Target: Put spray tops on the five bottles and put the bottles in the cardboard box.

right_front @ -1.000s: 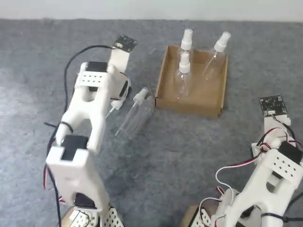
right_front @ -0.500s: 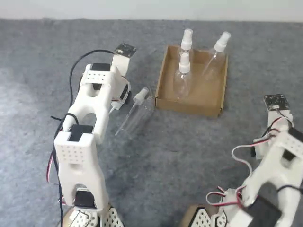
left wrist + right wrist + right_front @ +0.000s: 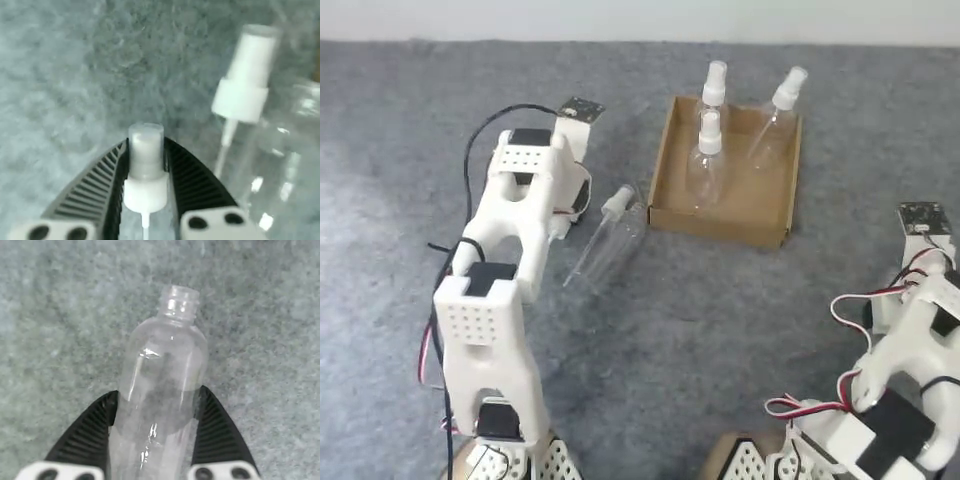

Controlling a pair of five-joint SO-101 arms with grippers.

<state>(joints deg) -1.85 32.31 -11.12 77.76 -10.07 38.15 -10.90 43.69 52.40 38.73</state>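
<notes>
When held against a second ago, shows the right arm (image 3: 910, 340) drawn back and farther from the box (image 3: 720, 228), off to its near right, with the left arm (image 3: 520, 220) settled lower, left of the box. Pinches a spray top (image 3: 145, 175) in the left claw (image 3: 145, 145), fingers narrowly parted and pressed to both its sides, just beside an uncapped bottle (image 3: 610, 235) and a loose spray top lying on the desk (image 3: 720, 330) left of the box. Clasps an uncapped bottle (image 3: 165, 355) in the right claw (image 3: 157, 392), fingers narrowly parted around its body. Counts three capped bottles (image 3: 705, 150) in the box.
</notes>
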